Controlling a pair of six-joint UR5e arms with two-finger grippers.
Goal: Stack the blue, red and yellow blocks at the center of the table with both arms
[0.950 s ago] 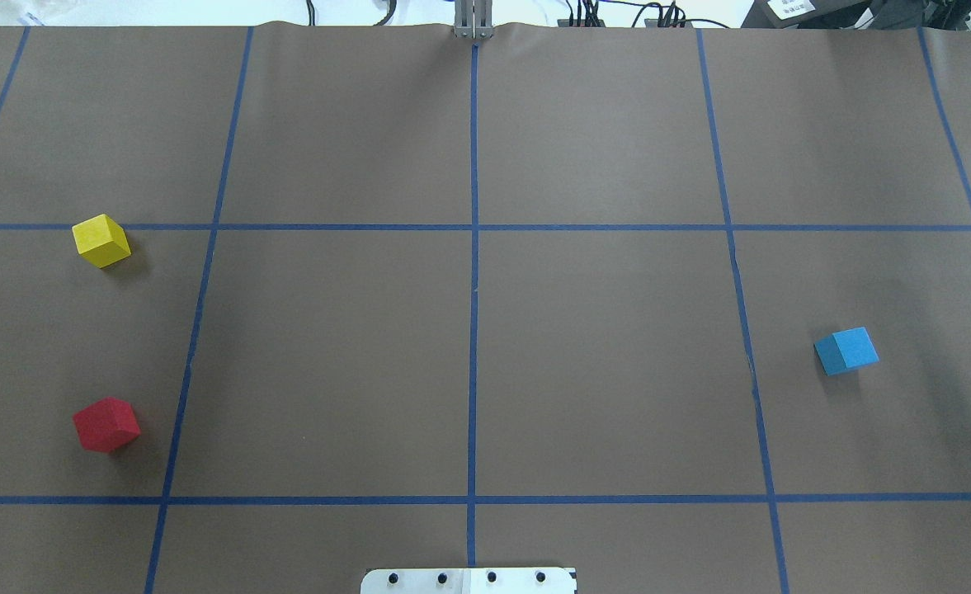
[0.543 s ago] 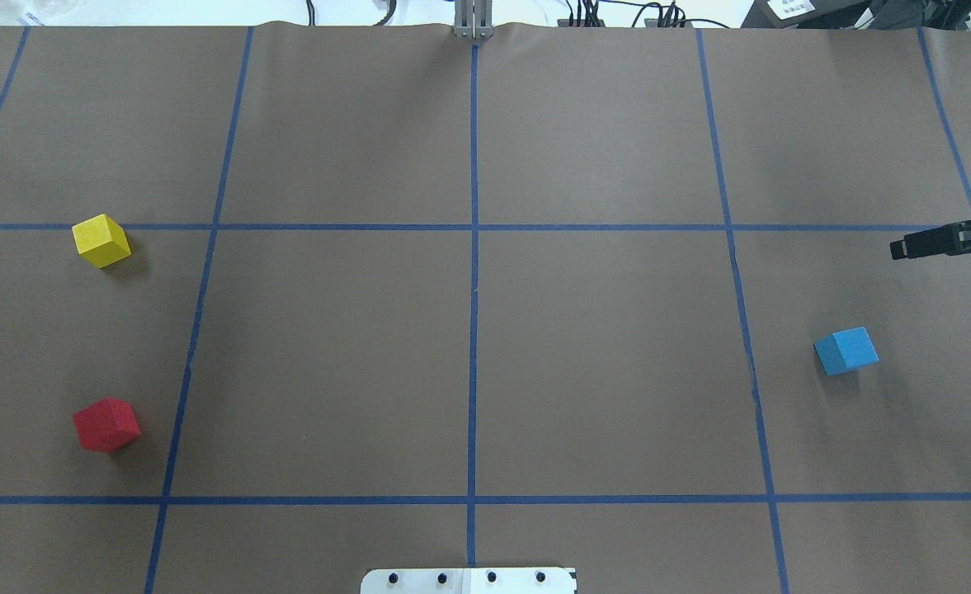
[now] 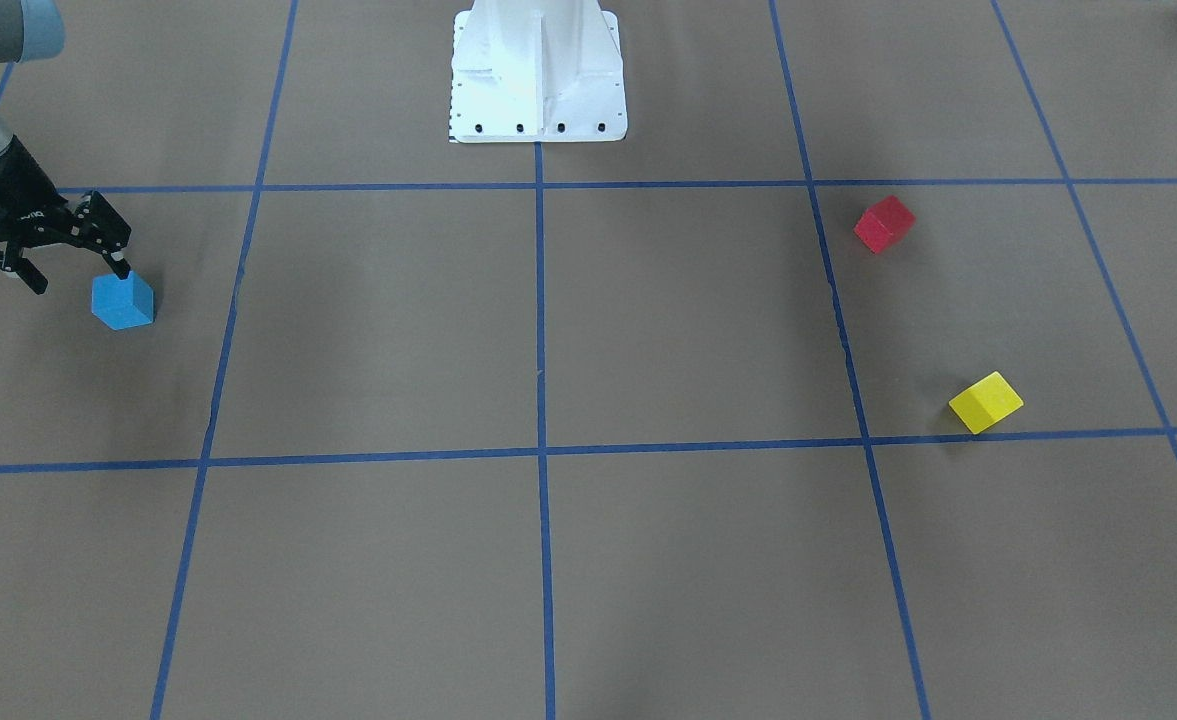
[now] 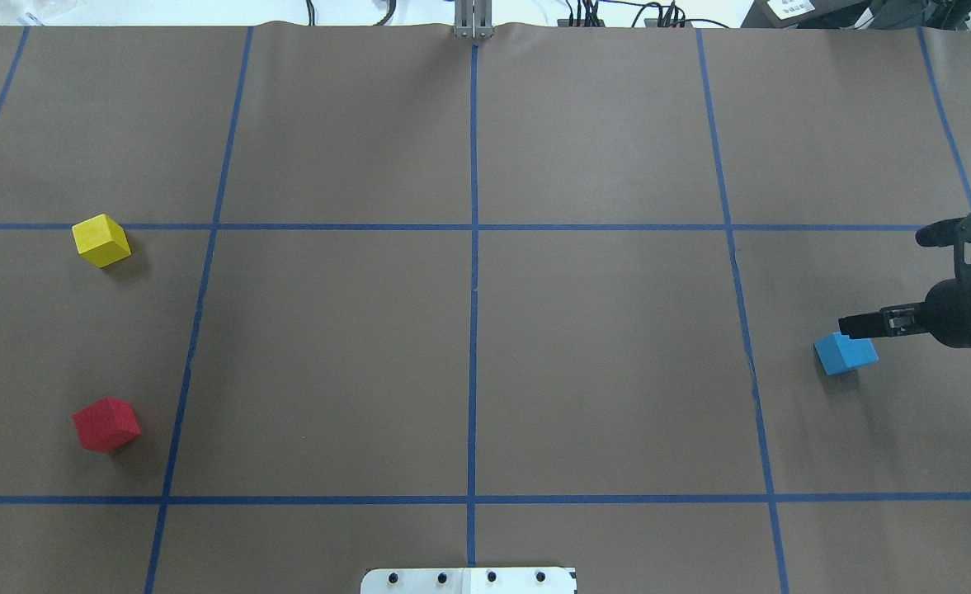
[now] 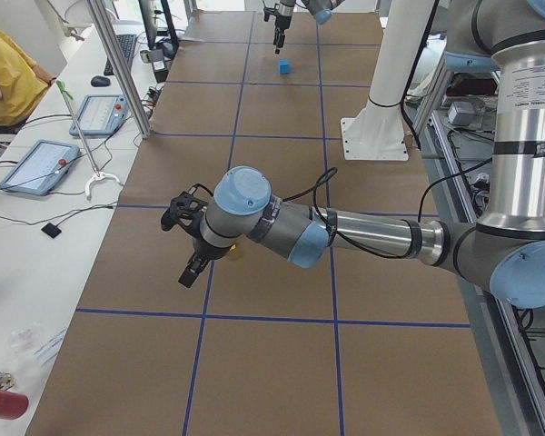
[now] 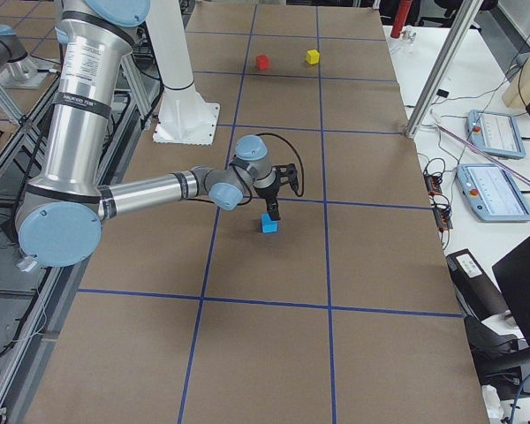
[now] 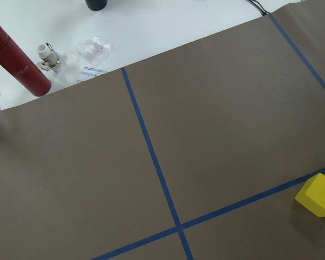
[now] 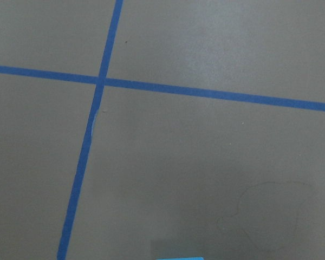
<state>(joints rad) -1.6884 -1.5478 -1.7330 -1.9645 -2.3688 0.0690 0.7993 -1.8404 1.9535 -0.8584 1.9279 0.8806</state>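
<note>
The blue block (image 4: 846, 353) lies on the table (image 4: 600, 355) at the right. My right gripper (image 4: 881, 280) hangs open just beyond it, one fingertip (image 3: 120, 264) over the block's (image 3: 123, 301) edge. From the right side, the same gripper (image 6: 285, 199) is above the blue block (image 6: 269, 223). The yellow block (image 4: 101, 240) and the red block (image 4: 106, 424) sit apart at the left. My left gripper (image 5: 182, 250) shows only from the left side, high over the table, and I cannot tell whether it is open or closed. The left wrist view has the yellow block (image 7: 317, 195) at its lower right.
The white pedestal (image 3: 538, 70) stands at the robot's edge of the table. A red cylinder (image 7: 16, 62) and small clutter lie past the table's left end. Tablets (image 5: 36, 163) and a seated person (image 5: 9, 73) are at the bench along the far side.
My right gripper came in from the right edge toward the robot's side and now hangs by the blue block. The three blocks have not moved.
</note>
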